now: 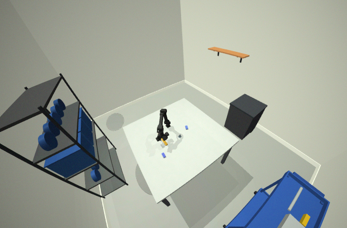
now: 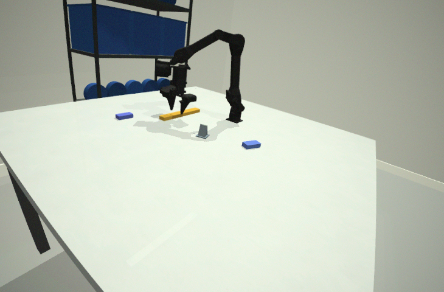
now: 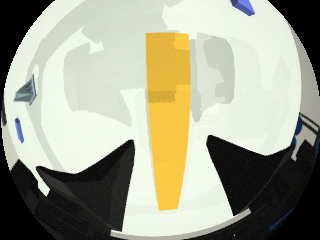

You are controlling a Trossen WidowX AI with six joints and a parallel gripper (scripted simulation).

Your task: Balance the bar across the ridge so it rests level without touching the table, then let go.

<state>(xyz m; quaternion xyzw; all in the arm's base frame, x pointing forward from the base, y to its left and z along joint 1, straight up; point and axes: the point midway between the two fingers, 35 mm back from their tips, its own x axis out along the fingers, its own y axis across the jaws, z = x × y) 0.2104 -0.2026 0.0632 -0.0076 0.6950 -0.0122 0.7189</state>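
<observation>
On the white tabletop [image 1: 195, 150] [image 2: 229, 179] [image 3: 270, 65], a long yellow rectangular bar [image 1: 165, 143] [image 2: 179, 114] [image 3: 169, 120] is laid flat. The black gripper [image 1: 162, 139] [image 2: 176, 111] [image 3: 172, 143] is spread open above.

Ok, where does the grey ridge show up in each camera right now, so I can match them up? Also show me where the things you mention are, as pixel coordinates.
Top: on the table near the picture's centre, right of the yellow bar [image 1: 164, 142] [image 2: 179, 114] [image 3: 168, 120].
Exterior: the grey ridge [image 1: 179, 136] [image 2: 202, 131] [image 3: 27, 91] is just left of centre, in front of the bar.
Wrist: at the far left edge, a bit above mid-height.
Shared landmark: the yellow bar.
</observation>
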